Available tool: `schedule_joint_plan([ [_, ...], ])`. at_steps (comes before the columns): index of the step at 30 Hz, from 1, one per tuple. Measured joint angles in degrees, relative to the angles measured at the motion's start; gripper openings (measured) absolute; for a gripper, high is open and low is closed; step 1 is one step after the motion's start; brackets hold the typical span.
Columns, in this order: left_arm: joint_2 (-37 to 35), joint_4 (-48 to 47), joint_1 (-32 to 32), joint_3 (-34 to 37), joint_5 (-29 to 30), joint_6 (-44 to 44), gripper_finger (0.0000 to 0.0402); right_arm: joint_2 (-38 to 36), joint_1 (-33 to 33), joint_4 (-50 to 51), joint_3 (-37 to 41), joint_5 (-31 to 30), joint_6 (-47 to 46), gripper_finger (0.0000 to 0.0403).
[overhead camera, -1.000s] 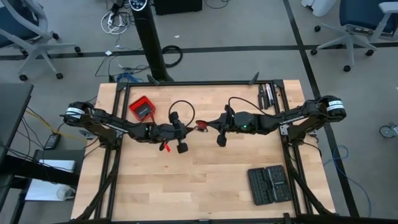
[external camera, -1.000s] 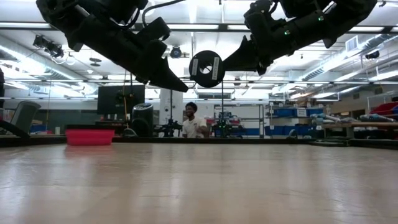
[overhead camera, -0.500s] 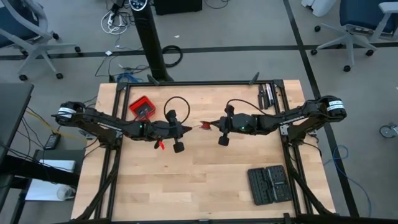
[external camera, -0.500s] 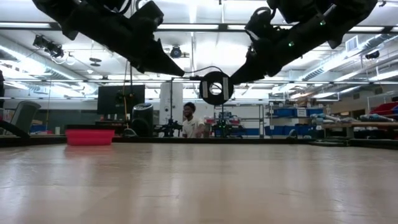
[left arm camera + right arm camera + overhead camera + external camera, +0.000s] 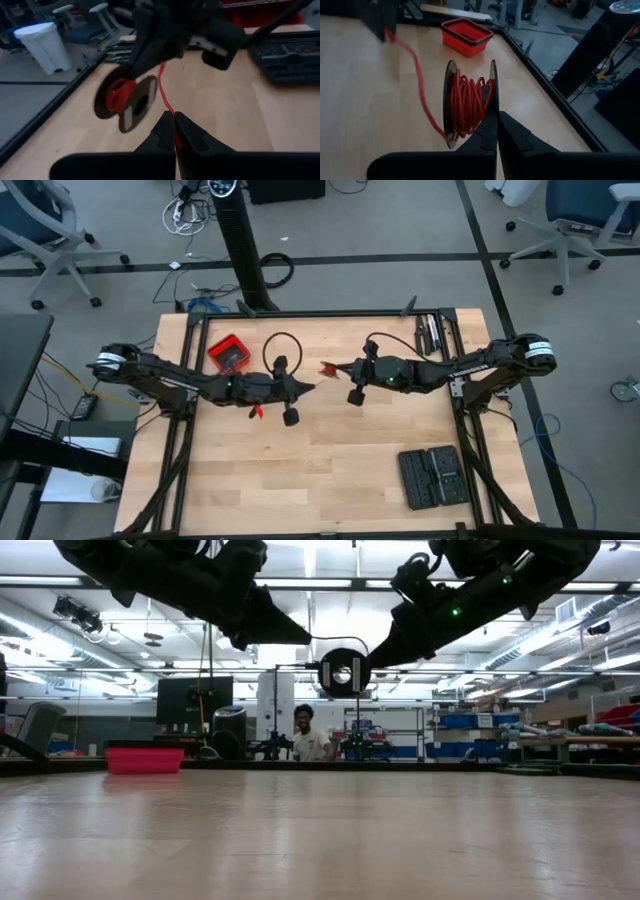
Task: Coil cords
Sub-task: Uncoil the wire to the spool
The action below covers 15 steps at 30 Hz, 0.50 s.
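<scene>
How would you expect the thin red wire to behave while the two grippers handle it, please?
The red wire probably handles floppy: it curves loosely from the spool toward the left gripper. It seems light, hanging in mid-air. The spool, with round flanges, might roll if released.

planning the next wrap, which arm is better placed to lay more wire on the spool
Left. Its gripper is shut on the red wire, while the right gripper is shut on the spool.

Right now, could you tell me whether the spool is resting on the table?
No, the spool hangs well above the table, held at the right gripper.
</scene>
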<state>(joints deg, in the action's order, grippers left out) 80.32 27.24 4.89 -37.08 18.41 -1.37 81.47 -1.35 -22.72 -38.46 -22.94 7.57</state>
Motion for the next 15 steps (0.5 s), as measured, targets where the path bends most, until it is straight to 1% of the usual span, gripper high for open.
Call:
schedule_joint_plan([
  [4,4.0,3.7,0.0,0.0,-3.4,0.2,0.0000,0.0,0.0,-2.0,0.0,0.0,0.1,0.0000],
  [10,9.5,2.7,0.0,-3.0,-5.0,1.6,0.0000,0.0,0.6,-4.5,0.0,0.0,0.0,0.0000],
  [12,10.2,-1.4,0.0,-4.1,-3.2,1.6,0.0000,0.0,1.1,-4.8,0.0,0.0,0.0,0.0000],
  [14,10.2,-7.3,0.0,-4.3,1.0,2.1,0.0000,0.0,1.8,-4.5,0.0,0.0,0.0,0.0000],
  [15,10.2,-9.9,0.0,-4.4,4.1,2.9,0.0000,0.0,2.2,-4.5,0.0,0.0,0.0,0.0000],
])
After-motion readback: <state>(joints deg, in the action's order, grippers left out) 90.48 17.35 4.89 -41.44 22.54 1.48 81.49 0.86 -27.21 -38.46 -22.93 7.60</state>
